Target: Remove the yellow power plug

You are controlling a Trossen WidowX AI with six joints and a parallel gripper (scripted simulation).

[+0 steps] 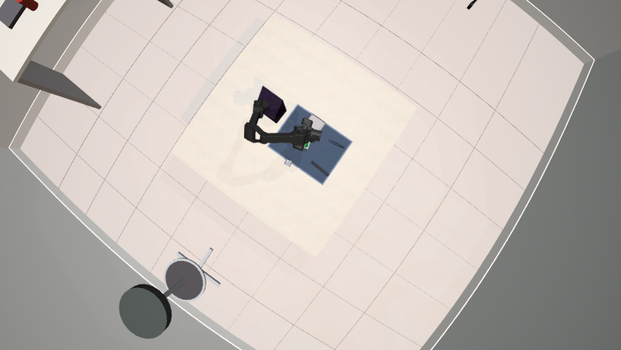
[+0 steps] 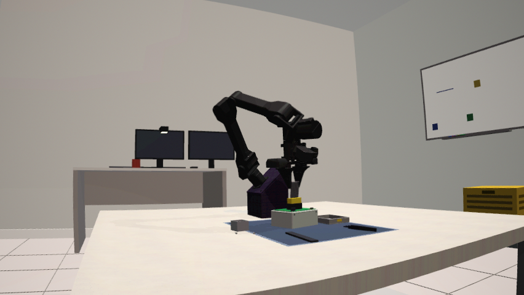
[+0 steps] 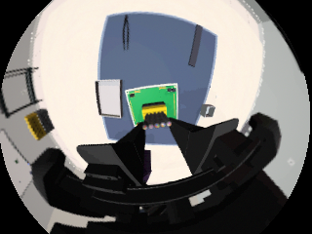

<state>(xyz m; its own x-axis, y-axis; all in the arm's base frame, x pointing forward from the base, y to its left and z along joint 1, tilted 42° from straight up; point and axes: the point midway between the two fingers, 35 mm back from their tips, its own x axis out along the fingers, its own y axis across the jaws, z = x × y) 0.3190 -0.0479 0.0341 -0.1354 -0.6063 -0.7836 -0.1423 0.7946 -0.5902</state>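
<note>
From above, the black arm [image 1: 278, 138] [image 2: 236, 137] reaches over a blue mat [image 1: 332, 156] [image 2: 293, 237] [image 3: 151, 54] on the pale worktop [image 1: 278, 204] [image 2: 176, 252] [image 3: 73, 63], and hides most of the green circuit board [image 1: 306, 145] [image 2: 277, 209] [image 3: 138, 100]. The tray [image 1: 317, 121] [image 2: 333, 221] [image 3: 109, 98] shows partly beside the arm's far end, and a small grey box [image 1: 288, 162] [image 2: 239, 225] [image 3: 208, 110] sits at the mat's edge. In the side view, the end effector [image 2: 294, 190] [image 3: 156, 123] points down over the board, which lies on top of a light grey block [image 2: 293, 218]. It is grasping the yellow plug [image 2: 294, 200] [image 3: 154, 108] by its bundle of wires on top; the plug stands upright over the black socket [image 2: 294, 206] on the board, and whether it is still fully seated I cannot tell. The grey tray is just beside the block, and two dark, slim tools lie on the mat. From the wrist, the plug's bundle of wires [image 3: 157, 120] is between the fingertips, with the yellow part over the board; the tray is on one side of the board, the small box on the other.
</note>
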